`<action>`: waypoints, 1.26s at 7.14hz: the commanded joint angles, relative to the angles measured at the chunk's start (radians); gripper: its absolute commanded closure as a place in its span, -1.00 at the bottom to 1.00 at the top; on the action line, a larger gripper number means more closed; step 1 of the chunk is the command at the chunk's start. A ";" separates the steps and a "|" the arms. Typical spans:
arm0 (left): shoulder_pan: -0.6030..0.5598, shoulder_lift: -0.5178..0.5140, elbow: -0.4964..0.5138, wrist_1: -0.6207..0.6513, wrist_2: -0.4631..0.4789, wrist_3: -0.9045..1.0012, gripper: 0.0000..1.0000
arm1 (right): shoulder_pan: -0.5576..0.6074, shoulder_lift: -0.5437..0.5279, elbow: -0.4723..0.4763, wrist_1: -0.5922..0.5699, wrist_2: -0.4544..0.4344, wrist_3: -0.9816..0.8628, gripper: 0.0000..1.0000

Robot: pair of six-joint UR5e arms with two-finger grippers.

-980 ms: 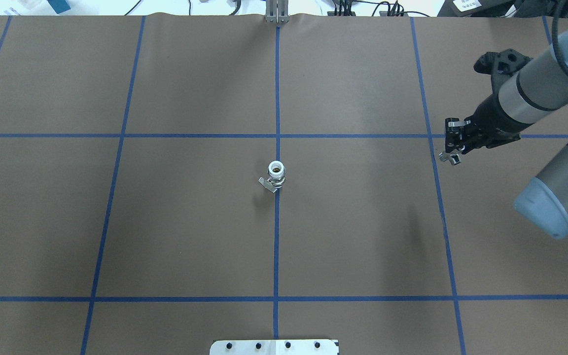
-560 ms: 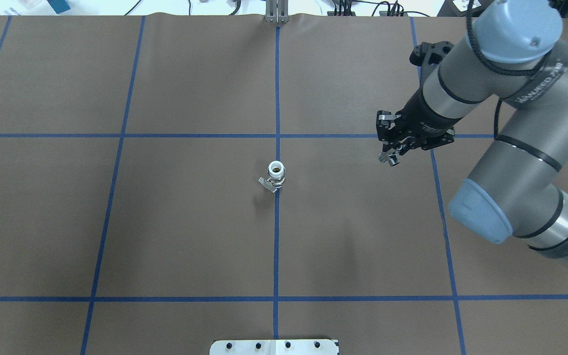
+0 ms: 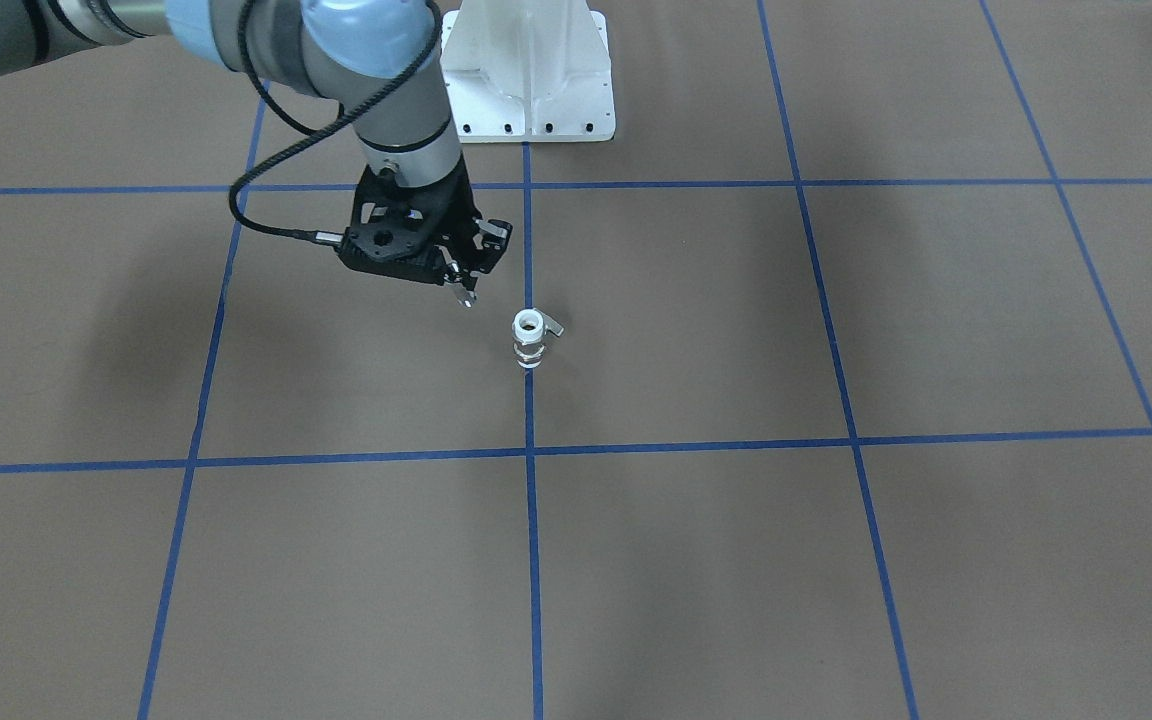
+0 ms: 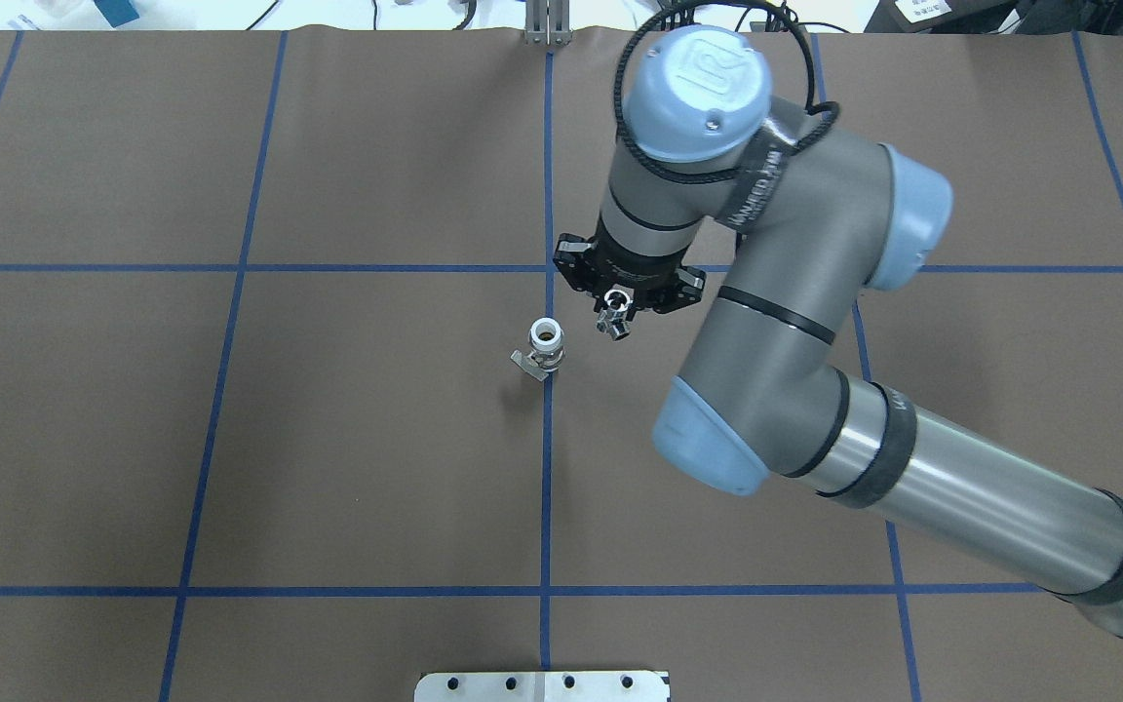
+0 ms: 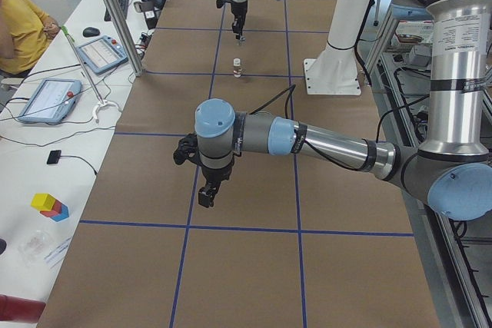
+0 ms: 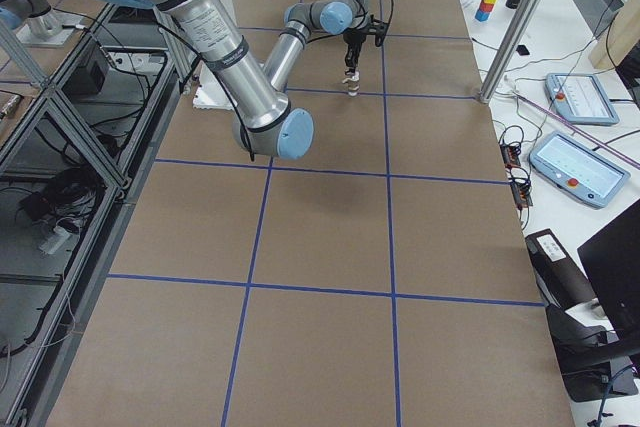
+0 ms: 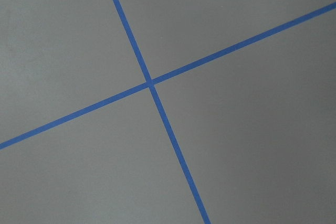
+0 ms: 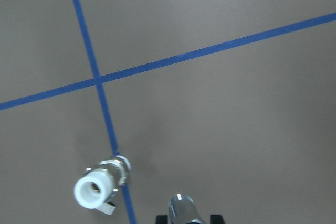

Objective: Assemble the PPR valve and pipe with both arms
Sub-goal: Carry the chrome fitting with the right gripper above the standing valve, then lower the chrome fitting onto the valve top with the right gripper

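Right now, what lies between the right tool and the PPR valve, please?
Nothing: bare table separates the right tool from the PPR valve in overhead view.

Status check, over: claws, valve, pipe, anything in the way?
Right claw shut on pipe, near valve, not over it. Valve upright, untouched. Left claw far off, state unreadable. Nothing between pipe and valve.

My overhead camera sits behind the base, looking forward and down. My front camera faces the base from across the table, steeply down. Both centre on the valve. Two end cameras look along the table from its left and right ends, at a distance. My left wrist camera sees only tape lines, close up. My right wrist camera looks down from near the valve.
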 commanded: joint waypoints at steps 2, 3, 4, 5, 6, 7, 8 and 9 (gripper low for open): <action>0.000 0.000 -0.001 0.000 0.000 -0.001 -0.99 | -0.032 0.165 -0.181 -0.075 -0.008 0.038 1.00; 0.000 0.000 -0.001 0.000 0.000 -0.001 -0.99 | -0.039 0.163 -0.185 -0.075 -0.033 0.038 1.00; 0.000 0.000 -0.001 0.000 0.000 -0.001 -0.99 | -0.047 0.165 -0.191 -0.072 -0.057 0.038 1.00; 0.000 0.000 -0.001 0.000 0.000 -0.001 -0.99 | -0.047 0.165 -0.191 -0.069 -0.065 0.038 1.00; 0.000 0.000 -0.001 0.000 0.000 -0.001 -0.99 | -0.047 0.165 -0.191 -0.066 -0.068 0.038 1.00; 0.000 0.000 -0.001 0.000 0.000 -0.001 -0.99 | -0.050 0.162 -0.191 -0.037 -0.074 0.038 1.00; 0.000 0.000 -0.001 0.000 0.000 -0.001 -0.99 | -0.053 0.157 -0.191 -0.023 -0.076 0.038 1.00; 0.000 0.000 -0.001 0.000 0.000 -0.001 -0.99 | -0.058 0.153 -0.191 -0.014 -0.077 0.038 1.00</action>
